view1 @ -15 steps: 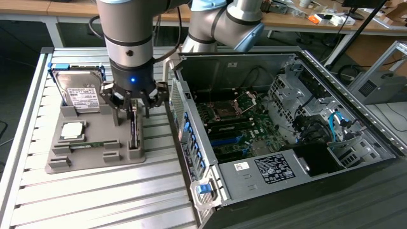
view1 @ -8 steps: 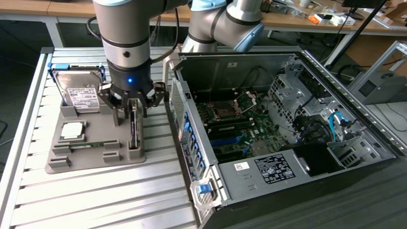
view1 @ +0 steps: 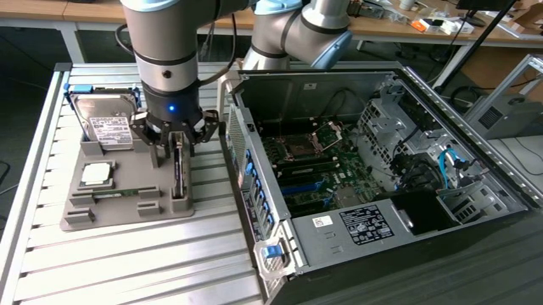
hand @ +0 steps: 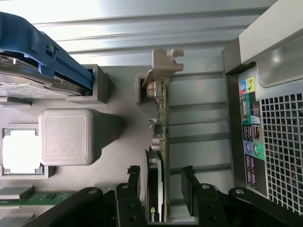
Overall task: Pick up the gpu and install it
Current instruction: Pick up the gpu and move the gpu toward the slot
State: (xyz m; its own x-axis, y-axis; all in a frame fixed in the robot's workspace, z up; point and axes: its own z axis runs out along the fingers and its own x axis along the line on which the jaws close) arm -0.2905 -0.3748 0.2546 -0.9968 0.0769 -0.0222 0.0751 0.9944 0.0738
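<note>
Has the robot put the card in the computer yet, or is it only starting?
Only starting. Nothing looks done: the gpu stands on its edge in the grey holder, outside the open computer case. In hand: the gripper is down over the card, one open finger on each side, not squeezing. Left: the card is not lifted and not on the motherboard.

You've got a slatted metal table, glare bright on slats near its front edge. Cluttered wooden desk past its far edge. Dark floor. Aluminium frame at the exterior view's right.
</note>
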